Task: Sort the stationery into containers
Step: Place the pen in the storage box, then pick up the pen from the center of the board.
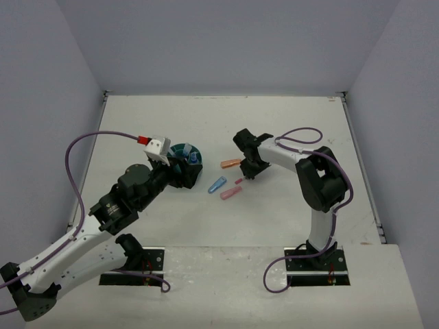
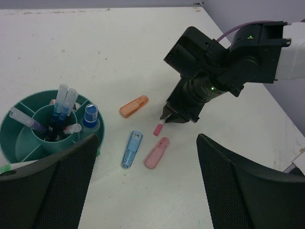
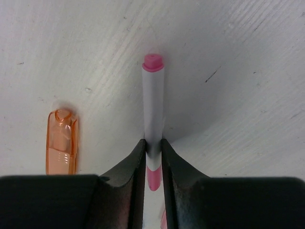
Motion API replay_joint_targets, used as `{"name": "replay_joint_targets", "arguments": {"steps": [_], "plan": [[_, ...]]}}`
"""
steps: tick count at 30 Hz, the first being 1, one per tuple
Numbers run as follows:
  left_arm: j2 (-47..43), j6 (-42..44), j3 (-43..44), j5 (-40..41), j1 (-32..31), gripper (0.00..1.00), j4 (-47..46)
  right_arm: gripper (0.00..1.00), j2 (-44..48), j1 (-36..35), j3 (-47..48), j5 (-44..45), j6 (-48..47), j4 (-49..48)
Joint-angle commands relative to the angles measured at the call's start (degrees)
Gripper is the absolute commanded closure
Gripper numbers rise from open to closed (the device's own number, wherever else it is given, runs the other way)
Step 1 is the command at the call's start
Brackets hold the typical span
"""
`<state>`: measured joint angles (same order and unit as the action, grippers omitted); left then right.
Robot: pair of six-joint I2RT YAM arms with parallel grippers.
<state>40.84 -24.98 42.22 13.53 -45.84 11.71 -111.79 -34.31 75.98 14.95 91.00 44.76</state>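
My right gripper (image 3: 153,148) is shut on a white pen with pink ends (image 3: 153,105) and holds it low over the table; in the top view the gripper (image 1: 248,171) is right of centre. An orange marker (image 2: 134,106), a light-blue marker (image 2: 132,149) and a pink marker (image 2: 157,152) lie on the table between the arms. The teal organizer (image 2: 12,143) holds several pens and a blue-capped bottle (image 2: 90,116). My left gripper (image 2: 147,140) is open and empty, beside the organizer (image 1: 185,149).
The orange marker (image 3: 61,142) lies just left of my right gripper's fingers. The white table (image 1: 288,116) is walled on three sides by grey panels. The left arm partly covers the organizer in the top view.
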Motion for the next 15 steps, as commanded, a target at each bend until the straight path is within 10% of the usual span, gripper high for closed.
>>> {"name": "replay_joint_targets", "arguments": {"steps": [1, 6, 15], "plan": [[-2.03, -0.86, 0.26, -1.23, -0.21, 0.15, -0.07, 0.84, 0.41, 1.96, -3.03, 0.2, -1.24, 2.75], [-2.62, -1.12, 0.59, -1.38, -0.28, 0.14, 0.62, 1.0, 2.76, 3.55, -9.06, 1.08, -5.35, 0.82], [5.04, -5.71, 0.59, -10.02, -0.21, 0.1, -4.97, 1.0, 25.08, 3.36, -23.27, 4.11, -29.93, -21.35]]}}
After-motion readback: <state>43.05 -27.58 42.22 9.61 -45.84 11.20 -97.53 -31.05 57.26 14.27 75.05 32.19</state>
